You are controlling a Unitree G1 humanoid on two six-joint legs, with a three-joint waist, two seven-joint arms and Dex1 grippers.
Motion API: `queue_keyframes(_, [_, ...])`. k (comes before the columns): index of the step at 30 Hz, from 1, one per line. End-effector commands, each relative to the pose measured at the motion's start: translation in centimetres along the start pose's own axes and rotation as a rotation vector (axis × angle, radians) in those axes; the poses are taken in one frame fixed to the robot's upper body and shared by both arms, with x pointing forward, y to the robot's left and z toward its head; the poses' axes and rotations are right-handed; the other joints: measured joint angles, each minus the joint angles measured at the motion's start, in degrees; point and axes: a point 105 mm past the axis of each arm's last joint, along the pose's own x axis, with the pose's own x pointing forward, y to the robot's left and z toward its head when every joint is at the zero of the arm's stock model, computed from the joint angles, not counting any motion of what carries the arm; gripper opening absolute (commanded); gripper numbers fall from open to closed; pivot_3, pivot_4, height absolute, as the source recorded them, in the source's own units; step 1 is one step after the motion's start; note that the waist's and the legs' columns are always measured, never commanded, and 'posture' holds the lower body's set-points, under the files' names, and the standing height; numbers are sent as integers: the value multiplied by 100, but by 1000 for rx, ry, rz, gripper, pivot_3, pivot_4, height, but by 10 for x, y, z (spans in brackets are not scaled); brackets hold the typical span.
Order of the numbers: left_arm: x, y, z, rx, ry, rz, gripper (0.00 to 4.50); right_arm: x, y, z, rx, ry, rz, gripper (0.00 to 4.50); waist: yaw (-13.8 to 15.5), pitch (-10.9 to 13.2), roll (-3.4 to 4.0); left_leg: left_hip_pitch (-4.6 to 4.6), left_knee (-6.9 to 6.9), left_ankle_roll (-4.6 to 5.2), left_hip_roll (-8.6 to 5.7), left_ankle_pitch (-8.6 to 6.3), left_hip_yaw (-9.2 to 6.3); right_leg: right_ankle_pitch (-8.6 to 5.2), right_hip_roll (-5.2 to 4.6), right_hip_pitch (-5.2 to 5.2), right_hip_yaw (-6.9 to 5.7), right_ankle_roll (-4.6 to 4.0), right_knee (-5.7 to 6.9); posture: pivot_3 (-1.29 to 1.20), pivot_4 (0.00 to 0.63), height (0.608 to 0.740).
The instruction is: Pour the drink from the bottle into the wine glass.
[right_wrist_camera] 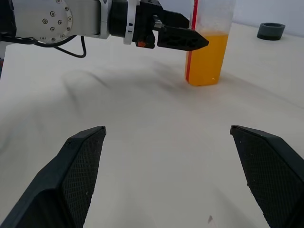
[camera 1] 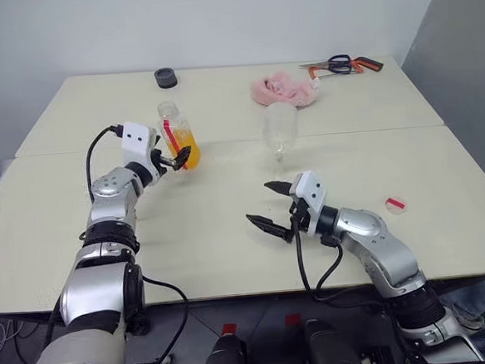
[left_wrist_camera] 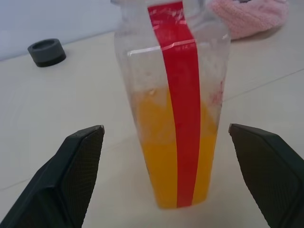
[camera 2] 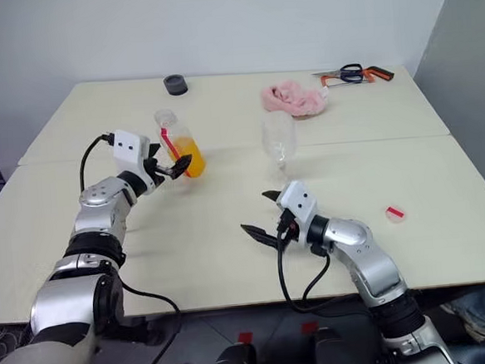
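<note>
While the left gripper (camera 1: 180,158) stands wide open around the small clear plastic bottle (camera 1: 178,136) of orange drink (left_wrist_camera: 173,147), upright toward the table's (camera 1: 80,235) far-left side, its thin, slippery wall probably wants a mid-body hold, the right gripper (camera 1: 269,205) also agape near the fragile clear stemmed wine glass (camera 1: 279,129).

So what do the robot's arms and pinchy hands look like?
Both arms are shiny silver metal with black ring-shaped joints. Each wrist carries a small white box, and a black cable loops along each arm. The left gripper and right gripper each have two pointed black fingers with a bumpy, dotted surface.
</note>
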Motion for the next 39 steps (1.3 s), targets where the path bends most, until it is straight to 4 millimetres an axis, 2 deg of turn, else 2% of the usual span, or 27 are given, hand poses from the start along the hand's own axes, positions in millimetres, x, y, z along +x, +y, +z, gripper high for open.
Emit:
queue_keyframes(1, [5,3,17,22,-49,17,4500,0,-2,15,-38,-48,-7,4480,0,0,0,0,0,0,0,0,0,0,0,0,0,0,0,0,150,740])
queue_keyframes(7, [11,3,22,-11,-54,49,4500,4,-7,24,-34,-86,-32,4480,0,0,0,-1,0,0,0,0,-1,0,0,-1,0,0,0,0,150,740])
queue_keyframes(11, [14,3,25,-35,-56,61,3641,6,-7,25,-34,-90,-34,4500,0,0,-1,-2,1,0,-2,0,-1,0,0,0,-1,0,0,0,150,740])
queue_keyframes(16, [17,3,31,-47,-60,59,2019,6,-8,26,-36,-91,-36,4500,-1,0,-1,-1,1,0,-1,0,-1,0,0,-1,-1,0,1,0,150,740])
queue_keyframes(18, [17,3,32,-50,-63,63,1693,5,-8,25,-37,-91,-40,4500,-4,0,-1,-1,1,0,-2,0,0,0,0,-1,-1,0,1,0,150,740])
queue_keyframes(23, [17,2,30,-46,-61,65,1656,2,-7,28,-49,-98,-46,4500,-4,0,-1,-1,1,0,-1,0,-1,0,0,-1,0,0,1,0,150,740])
queue_keyframes(26, [19,-2,33,7,-73,59,1656,-8,-8,36,-71,-116,-66,4500,1,0,-1,-2,1,0,-2,0,-2,0,0,-1,-2,0,1,0,150,740])
queue_keyframes(31, [24,-17,51,88,-134,-7,1655,-31,-17,47,-68,-133,-153,4500,7,1,-1,-4,2,0,-3,0,-3,0,-1,-1,-2,0,0,0,150,740])
queue_keyframes(35, [30,-36,72,229,-185,-79,1654,-55,-34,56,-77,-129,-251,4500,14,2,-3,-8,3,0,-5,0,-2,0,-3,-1,0,0,-2,0,150,740])
queue_keyframes(39, [34,-55,89,373,-226,-147,1654,-67,-47,59,-104,-112,-302,4500,6,2,-3,-6,1,0,-4,0,-1,0,-2,-1,0,0,-1,0,150,740])
